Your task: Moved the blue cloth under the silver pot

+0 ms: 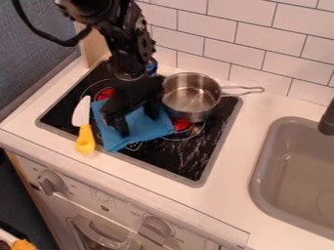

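Cloth [139, 135], blue, soft, folded into a rough rectangle: laid on the flat black glass cooktop [189, 162], just left of the middle of the frame, its right end placed near the lower left side of the round silver metal pot [186, 115].
Pot: set upright on the cooktop, slightly above the middle of the frame, with its thin metal handle [238, 91] pointed to the right; no lifting or tilting is seen.
Gripper [138, 124], black, two-fingered: lowered over the cloth, its fingers spread apart with blue fabric seen between them; no fold is seen to be pinched.
Cooktop, share done: the cloth is placed on the same surface as the pot and beside it. If "under" is meant as lower in the frame, the cloth is still mostly left of the pot and has yet to be moved right and toward the front.
Pot base, share left: most of the cloth is left uncovered, so if "under" is meant as beneath the base, the main part remains to be done. Whether a corner is tucked there cannot be told.
Knife [84, 138], white-bladed, yellow-handled: rested along the cloth's left side; it could be nudged if the cloth were dragged.
Next, by judgement: the fabric must be gripped and drawn rightward.
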Motion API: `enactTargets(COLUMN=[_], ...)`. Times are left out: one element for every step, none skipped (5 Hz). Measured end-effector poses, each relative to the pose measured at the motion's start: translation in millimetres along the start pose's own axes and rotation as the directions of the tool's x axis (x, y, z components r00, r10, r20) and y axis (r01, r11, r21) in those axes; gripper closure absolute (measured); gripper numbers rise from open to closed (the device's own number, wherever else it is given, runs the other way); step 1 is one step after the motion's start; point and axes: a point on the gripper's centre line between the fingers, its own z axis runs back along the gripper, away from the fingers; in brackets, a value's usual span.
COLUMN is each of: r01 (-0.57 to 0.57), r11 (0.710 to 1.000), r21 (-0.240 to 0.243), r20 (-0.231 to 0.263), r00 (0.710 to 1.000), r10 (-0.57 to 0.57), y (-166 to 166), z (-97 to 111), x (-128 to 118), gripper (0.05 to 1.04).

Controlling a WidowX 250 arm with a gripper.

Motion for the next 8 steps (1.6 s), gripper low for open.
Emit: enactTargets(r01=[0.037,0.045,0.059,0.092,0.099,0.111,0.123,0.101], r11=[0.999,0.999,0.998,0.995,0.994,0.993,0.991,0.993], r21=[-0.006,-0.010,-0.015,-0.027,-0.039,-0.046,-0.042,-0.059], r20=[-0.019,-0.040,-0.051,-0.067,-0.090,-0.106,-0.094,-0.067], r00=[0.999,0.998,0.997,0.993,0.991,0.988,0.987,0.992], r10=[-0.037,-0.045,-0.059,-0.094,-0.102,-0.116,-0.127,-0.105], y=[-6,-8,-10,-17,-21,-25,-24,-26], z=[1,0,0,1,3,4,8,21], x=[-20,-33,-42,-58,-70,-79,-78,-69], gripper=[0.085,0.085,0.085,0.085,0.085,0.085,0.085,0.085])
